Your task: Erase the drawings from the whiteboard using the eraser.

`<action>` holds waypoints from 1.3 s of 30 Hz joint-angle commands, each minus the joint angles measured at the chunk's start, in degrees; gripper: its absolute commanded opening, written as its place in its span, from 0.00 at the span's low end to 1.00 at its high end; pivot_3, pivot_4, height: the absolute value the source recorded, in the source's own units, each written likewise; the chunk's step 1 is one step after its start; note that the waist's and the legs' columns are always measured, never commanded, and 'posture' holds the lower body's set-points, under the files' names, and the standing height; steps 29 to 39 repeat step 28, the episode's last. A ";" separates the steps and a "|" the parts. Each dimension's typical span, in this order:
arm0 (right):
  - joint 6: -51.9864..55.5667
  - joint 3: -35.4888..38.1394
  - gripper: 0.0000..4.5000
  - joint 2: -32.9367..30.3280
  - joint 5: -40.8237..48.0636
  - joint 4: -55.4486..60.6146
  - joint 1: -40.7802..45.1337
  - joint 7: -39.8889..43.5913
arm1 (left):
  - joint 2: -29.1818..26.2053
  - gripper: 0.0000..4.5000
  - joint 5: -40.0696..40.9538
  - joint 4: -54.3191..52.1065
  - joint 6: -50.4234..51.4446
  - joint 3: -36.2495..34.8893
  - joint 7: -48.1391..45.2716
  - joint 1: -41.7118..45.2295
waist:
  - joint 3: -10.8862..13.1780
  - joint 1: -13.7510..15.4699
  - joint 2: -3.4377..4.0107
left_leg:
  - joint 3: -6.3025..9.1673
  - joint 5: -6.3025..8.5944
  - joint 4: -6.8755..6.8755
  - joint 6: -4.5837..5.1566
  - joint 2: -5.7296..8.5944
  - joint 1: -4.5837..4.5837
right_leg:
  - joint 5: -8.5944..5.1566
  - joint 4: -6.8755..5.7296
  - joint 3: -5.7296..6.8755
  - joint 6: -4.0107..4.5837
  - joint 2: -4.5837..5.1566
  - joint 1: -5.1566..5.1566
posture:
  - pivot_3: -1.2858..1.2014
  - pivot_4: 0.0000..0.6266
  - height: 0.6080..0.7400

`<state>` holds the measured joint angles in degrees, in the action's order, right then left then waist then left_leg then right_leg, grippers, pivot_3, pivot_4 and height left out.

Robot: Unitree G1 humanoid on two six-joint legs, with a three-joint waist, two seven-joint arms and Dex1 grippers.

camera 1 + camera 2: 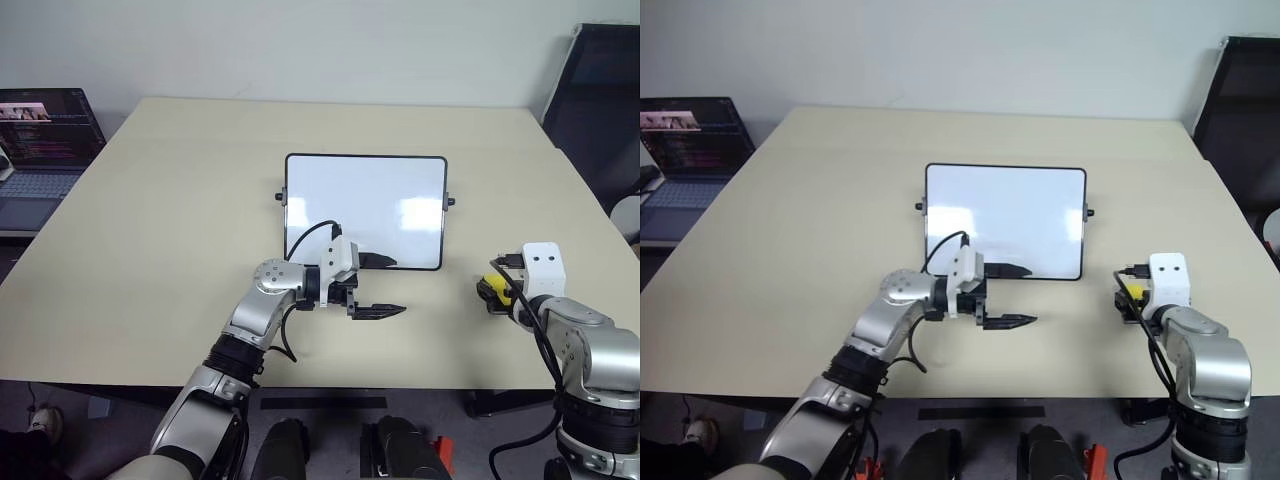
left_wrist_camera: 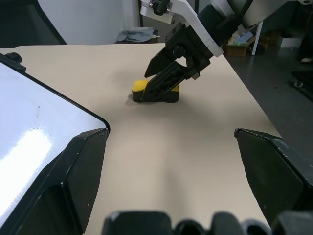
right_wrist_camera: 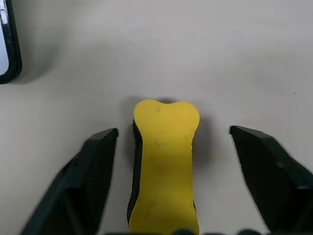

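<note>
In the middle of the frame the whiteboard (image 1: 1005,220) is lying flat on the beige table (image 1: 820,220). Just below its lower edge the left gripper (image 1: 1012,296) is hovering, fingers spread and pointing toward the right side. At lower right, a bit of the yellow eraser (image 1: 1131,291) is showing beside the right arm's white wrist block (image 1: 1168,279). A laptop (image 1: 685,150) is standing open at the upper left.

A broad beige table (image 1: 180,200) is stretching out in front of me. The whiteboard (image 1: 365,210), white with a thin black frame, is lying flat on it around the middle. The yellow eraser (image 3: 164,161) with its black underside is resting on the tabletop to the right of the board, nearer my edge and apart from the frame.
</note>
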<state>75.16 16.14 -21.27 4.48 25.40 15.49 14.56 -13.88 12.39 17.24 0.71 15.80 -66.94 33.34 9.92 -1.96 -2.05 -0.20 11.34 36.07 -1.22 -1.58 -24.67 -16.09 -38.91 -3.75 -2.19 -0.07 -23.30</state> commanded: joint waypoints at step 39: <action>-47.19 5.54 0.99 10.37 -5.20 -9.68 -3.55 -19.69 | -14.75 1.00 -8.78 -13.63 6.41 -39.53 55.52 -23.56 | 0.00 0.06 -0.01 | 0.03 -0.02 0.01 0.01 -0.14 0.10 | 0.11 -0.05 0.00 0.09 0.31 0.07 | 0.52 0.24 1.00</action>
